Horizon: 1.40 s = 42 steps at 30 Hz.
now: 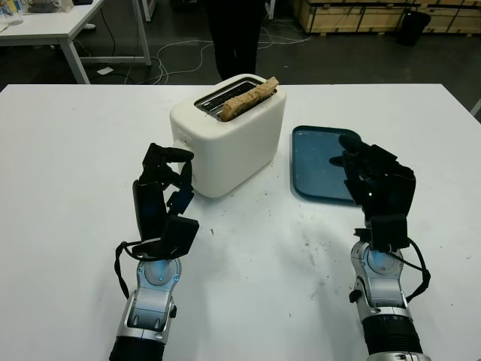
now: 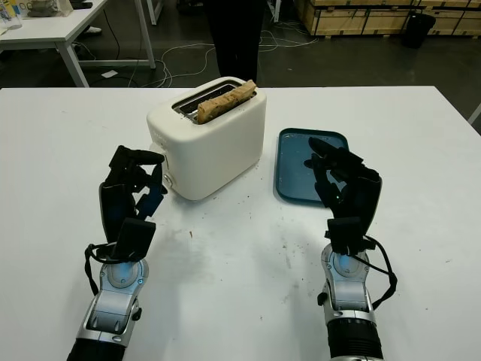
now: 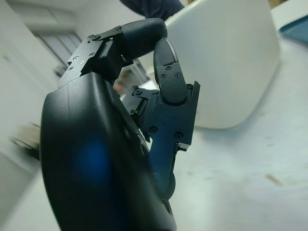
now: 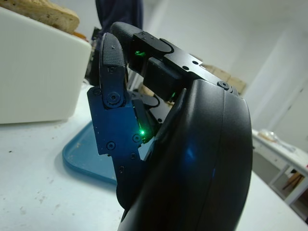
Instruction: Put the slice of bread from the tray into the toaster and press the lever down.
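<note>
The boxy white plastic toaster [image 1: 225, 139] stands mid-table, just ahead of the black left hand [image 1: 161, 192]. A bare strip of white tabletop [image 1: 278, 226] separates it from the flat blue tray [image 1: 319, 162], which the black right hand [image 1: 376, 184] overhangs.

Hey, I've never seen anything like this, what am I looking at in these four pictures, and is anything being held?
This is a humanoid robot with two black three-finger hands. Two pictures come from cameras in its head, looking down at a white table. The other two come from cameras at each wrist, so each is taken very close to that arm's own hand.

On the table stands a white two-slot toaster with a brown slice of bread sticking out of one slot. Beside it lies a dark blue plastic tray with nothing on it.

The left hand is beside the toaster, fingers curled, holding nothing. The right hand is over the tray's near edge, also curled and holding nothing.
</note>
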{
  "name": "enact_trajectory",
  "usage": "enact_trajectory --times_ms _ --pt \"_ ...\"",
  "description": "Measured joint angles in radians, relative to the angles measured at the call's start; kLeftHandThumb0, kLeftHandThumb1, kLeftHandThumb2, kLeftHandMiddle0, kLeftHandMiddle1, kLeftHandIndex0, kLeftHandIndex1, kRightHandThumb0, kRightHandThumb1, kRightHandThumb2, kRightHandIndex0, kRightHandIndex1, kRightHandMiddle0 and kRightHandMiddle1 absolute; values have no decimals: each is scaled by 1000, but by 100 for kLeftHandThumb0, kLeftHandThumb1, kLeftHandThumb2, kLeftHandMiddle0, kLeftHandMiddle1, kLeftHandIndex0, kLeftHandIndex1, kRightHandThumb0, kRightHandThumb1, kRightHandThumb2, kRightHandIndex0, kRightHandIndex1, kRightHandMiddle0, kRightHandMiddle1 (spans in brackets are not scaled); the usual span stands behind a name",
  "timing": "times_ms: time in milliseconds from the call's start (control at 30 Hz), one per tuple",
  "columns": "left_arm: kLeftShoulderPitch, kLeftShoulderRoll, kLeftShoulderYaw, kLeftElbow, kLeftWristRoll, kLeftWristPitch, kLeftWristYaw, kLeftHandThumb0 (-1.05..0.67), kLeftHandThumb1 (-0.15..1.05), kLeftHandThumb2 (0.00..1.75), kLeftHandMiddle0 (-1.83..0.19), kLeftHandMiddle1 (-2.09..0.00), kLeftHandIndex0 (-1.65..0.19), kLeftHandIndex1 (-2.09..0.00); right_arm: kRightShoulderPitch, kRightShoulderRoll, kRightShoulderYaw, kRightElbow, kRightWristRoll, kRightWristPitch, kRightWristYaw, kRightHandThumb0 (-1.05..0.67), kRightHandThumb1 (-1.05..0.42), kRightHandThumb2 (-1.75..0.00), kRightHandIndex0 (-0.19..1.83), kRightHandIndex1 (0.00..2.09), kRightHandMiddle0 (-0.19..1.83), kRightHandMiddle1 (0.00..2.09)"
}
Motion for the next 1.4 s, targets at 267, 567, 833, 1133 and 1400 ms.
enact_trajectory --times_ms 267,567,833,1133,1400 --pt "-69 237 96 -191 141 124 -145 -31 92 24 -87 -158 -99 -24 6 0 1 -5 -2 0 7 -49 -92 -24 88 90 116 1" --pt "-237 504 104 -195 176 299 -513 -26 92 7 -91 -144 -94 -6 13 6 2 -14 6 0 16 -49 -92 -24 86 92 115 0" --pt "-357 600 17 -113 175 299 -689 -25 92 10 -105 -52 -96 -1 17 7 0 -18 4 0 11 -49 -92 -24 86 94 115 0" --pt "-379 621 -37 -86 178 286 -733 -27 88 23 -116 -100 -94 0 17 7 0 -18 -7 0 1 -50 -92 -24 85 94 115 0" --pt "-379 622 -38 -102 178 298 -748 -26 77 50 -94 -166 -93 0 17 7 0 -18 -22 0 -7 -50 -92 -25 85 94 115 0"
